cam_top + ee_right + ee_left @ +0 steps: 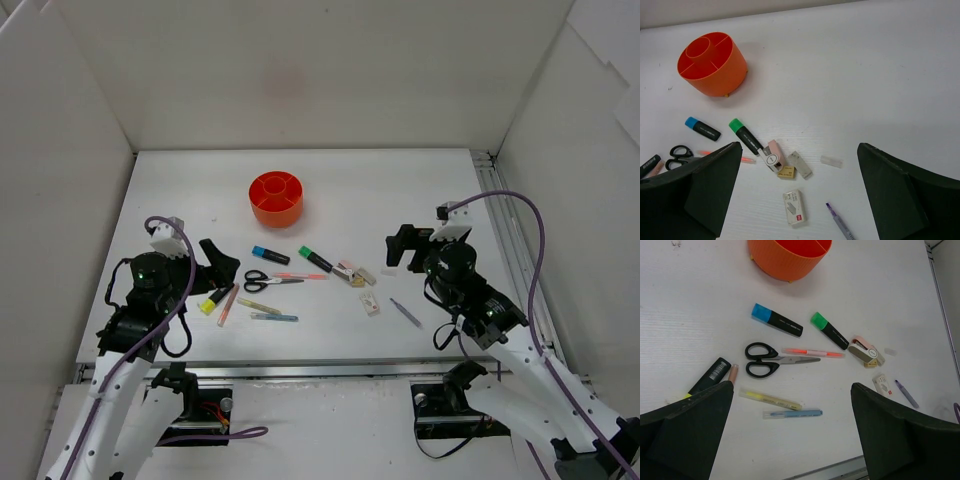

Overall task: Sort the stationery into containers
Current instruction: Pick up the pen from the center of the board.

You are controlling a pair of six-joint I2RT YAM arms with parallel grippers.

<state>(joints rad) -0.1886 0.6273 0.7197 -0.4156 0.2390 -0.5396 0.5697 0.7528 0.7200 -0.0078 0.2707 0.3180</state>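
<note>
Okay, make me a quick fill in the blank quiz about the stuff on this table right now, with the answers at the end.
1. The round organiser at the far side of the table is ____ in colour.
2. The scissors have ____ handles.
3. In the top view, just right of the blue-capped highlighter lies a second highlighter whose cap is ____.
4. The left gripper and the right gripper are both ____, with nothing held.

Answers: orange; black; green; open.

Glossy orange plastic organiser; matt white table.
</note>
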